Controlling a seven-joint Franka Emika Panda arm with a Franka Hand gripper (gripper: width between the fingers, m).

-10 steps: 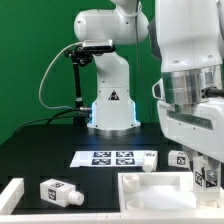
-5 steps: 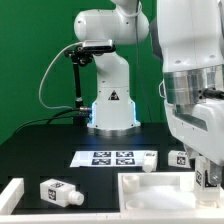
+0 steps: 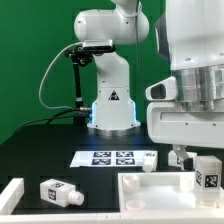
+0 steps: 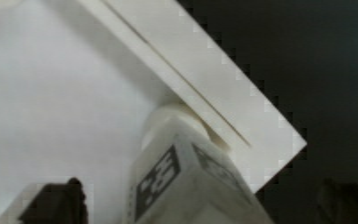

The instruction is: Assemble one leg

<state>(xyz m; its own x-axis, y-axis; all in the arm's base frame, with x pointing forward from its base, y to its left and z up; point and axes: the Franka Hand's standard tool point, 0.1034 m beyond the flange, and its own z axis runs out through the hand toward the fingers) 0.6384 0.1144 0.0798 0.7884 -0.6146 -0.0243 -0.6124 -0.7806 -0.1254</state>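
Observation:
My gripper (image 3: 203,160) is at the exterior view's lower right, above the right end of the white rimmed tabletop (image 3: 150,190). It is open around one leg (image 3: 207,174), a white tagged peg standing upright on the tabletop. In the wrist view this leg (image 4: 190,172) stands between my dark fingertips (image 4: 53,203), over the tabletop's white face and rim (image 4: 176,75). A second leg (image 3: 57,192) lies on the black table at the lower left. A third leg (image 3: 148,160) and a fourth (image 3: 179,156) lie behind the tabletop.
The marker board (image 3: 108,157) lies flat at the table's middle. The arm's white base (image 3: 112,105) stands at the back, with a black camera stand (image 3: 78,80) to its left. A white bar (image 3: 10,192) lies at the lower left corner.
The arm's wrist has shifted and turned. The released leg still stands in the same place. The other legs have not moved.

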